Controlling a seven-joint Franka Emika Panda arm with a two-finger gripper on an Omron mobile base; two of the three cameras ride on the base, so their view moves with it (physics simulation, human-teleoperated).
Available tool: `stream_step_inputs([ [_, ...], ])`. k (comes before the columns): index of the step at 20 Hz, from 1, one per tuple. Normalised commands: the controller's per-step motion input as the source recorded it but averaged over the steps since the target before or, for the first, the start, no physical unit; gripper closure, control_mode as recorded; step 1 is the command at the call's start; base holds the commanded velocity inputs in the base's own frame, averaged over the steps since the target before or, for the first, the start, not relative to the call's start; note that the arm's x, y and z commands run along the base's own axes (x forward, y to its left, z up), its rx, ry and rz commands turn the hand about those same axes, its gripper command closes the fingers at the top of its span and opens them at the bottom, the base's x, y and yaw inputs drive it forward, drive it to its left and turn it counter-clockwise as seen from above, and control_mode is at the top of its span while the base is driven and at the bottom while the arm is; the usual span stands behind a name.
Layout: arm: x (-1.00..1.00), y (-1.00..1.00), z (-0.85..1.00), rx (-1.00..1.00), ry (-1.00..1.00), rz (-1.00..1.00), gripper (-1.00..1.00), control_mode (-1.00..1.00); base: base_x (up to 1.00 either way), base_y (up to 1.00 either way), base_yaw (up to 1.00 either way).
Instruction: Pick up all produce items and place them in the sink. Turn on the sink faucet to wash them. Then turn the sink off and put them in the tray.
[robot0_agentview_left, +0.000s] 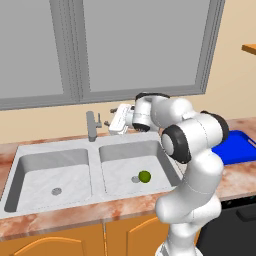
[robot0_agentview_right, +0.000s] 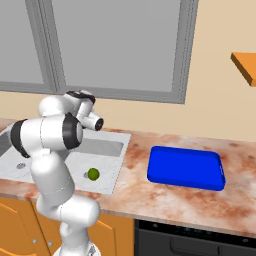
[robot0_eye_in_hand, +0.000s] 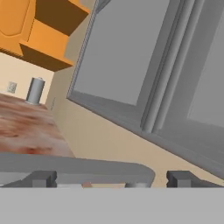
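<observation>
We see the sink (robot0_agentview_left: 95, 150) set in a brown speckled counter (robot0_agentview_right: 165, 200), with orange cupboard doors (robot0_agentview_left: 55, 245) below it. The sink has two bowls. The right bowl holds one small green lime (robot0_agentview_left: 144, 176), and it lies just beside the little round drain (robot0_agentview_left: 135, 179). In the right base view the lime (robot0_agentview_right: 93, 174) sits low in that same bowl, close to the front edge. The left bowl has its own drain (robot0_agentview_left: 56, 191) in the middle.

To the right of the sink, on the counter, lies the blue tray (robot0_agentview_right: 186, 168). We see nothing lying in it. It is well apart from the lime, and the white arm (robot0_agentview_left: 192, 150) stands between them in the left base view.

We can read no words or labels on anything.

Behind the sink, at the strip between the bowls, stands the grey faucet (robot0_agentview_left: 92, 125). The gripper (robot0_agentview_left: 112, 118) hangs just beside it, up above the sink's back edge, pointing toward the faucet and the wall. Its fingers are spread wide and hold nothing. In the hand view the two dark finger tips (robot0_eye_in_hand: 41, 178) stand far apart, with a grey bar (robot0_eye_in_hand: 78, 168) lying across close in front of them.

Farther back is the big grey window (robot0_agentview_left: 125, 45). The hand view shows a grey can (robot0_eye_in_hand: 36, 90) far along the counter, under an orange wall cupboard (robot0_eye_in_hand: 43, 30).
</observation>
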Motion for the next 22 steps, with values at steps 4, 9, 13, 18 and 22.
stream_step_inputs([
  [4, 0.31, 0.09, -0.19, 0.0, 0.01, 0.03, -1.0, -1.0, 0.0, 0.0, 0.0],
  [9, 0.28, 0.2, -0.2, -0.01, 0.0, 0.01, -1.0, -1.0, 0.0, 0.0, 0.0],
  [13, 0.25, 0.24, -0.2, -0.01, 0.0, 0.0, -1.0, -1.0, 0.0, 0.0, 0.0],
  [18, 0.24, 0.13, -0.14, -0.01, 0.0, 0.0, -1.0, -1.0, 0.0, 0.0, 0.0],
  [22, 0.22, 0.05, -0.09, 0.0, 0.0, 0.01, -1.0, -1.0, 0.0, 0.0, 0.0],
])
